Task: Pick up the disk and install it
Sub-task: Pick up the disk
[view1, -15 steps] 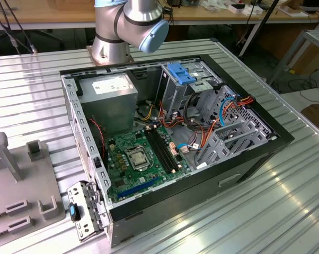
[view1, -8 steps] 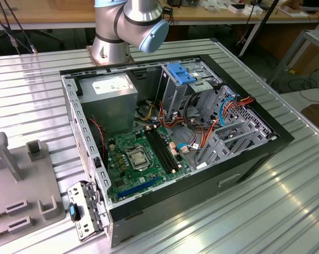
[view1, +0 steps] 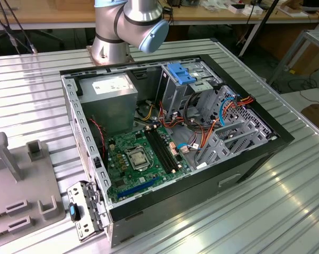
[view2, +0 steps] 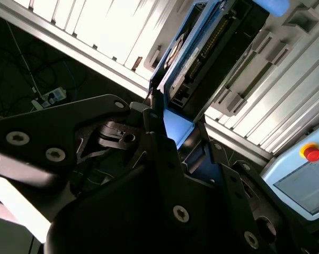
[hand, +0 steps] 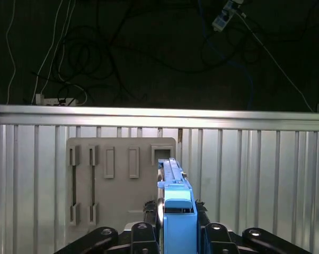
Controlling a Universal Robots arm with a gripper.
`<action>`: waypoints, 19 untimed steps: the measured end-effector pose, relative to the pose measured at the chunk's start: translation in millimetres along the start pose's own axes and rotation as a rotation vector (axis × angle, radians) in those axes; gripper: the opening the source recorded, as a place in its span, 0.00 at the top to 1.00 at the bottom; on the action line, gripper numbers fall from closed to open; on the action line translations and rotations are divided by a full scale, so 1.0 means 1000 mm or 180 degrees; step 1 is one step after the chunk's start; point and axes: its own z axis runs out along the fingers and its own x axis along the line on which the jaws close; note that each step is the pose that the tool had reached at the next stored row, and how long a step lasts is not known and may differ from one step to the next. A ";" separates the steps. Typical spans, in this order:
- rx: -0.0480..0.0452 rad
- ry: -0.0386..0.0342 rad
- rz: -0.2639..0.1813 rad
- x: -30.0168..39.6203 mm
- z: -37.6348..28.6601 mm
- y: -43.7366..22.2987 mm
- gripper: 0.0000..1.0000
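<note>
Disk (hand: 170, 174) on edge, clamped by its blue carrier in the closed gripper (hand: 174, 209), above the grey slotted holder (hand: 120, 159). Edge-on hold likely meant to suit a narrow bay. Open computer case (view1: 244, 174) beside that holder

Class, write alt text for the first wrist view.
The black gripper clamps the flat disk in its bright blue plastic carrier, seen edge-on, over a grey slotted holder plate on a ribbed metal table.
</note>
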 end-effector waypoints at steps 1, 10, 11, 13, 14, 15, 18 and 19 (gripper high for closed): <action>0.0000 0.0000 0.0000 -0.0001 -0.0036 -0.0001 0.63; 0.0000 0.0000 0.0000 -0.0013 -0.0368 -0.0009 0.63; 0.0000 0.0000 0.0000 -0.0015 -0.0414 -0.0010 0.63; 0.0000 0.0000 0.0000 -0.0017 -0.0460 -0.0011 0.63; 0.0000 0.0000 0.0000 -0.0017 -0.0490 -0.0011 0.63; 0.0000 0.0000 0.0000 -0.0018 -0.0517 -0.0012 0.63; 0.0000 0.0000 0.0000 -0.0024 -0.0690 -0.0015 0.63; 0.0000 0.0000 0.0000 -0.0025 -0.0726 -0.0016 0.63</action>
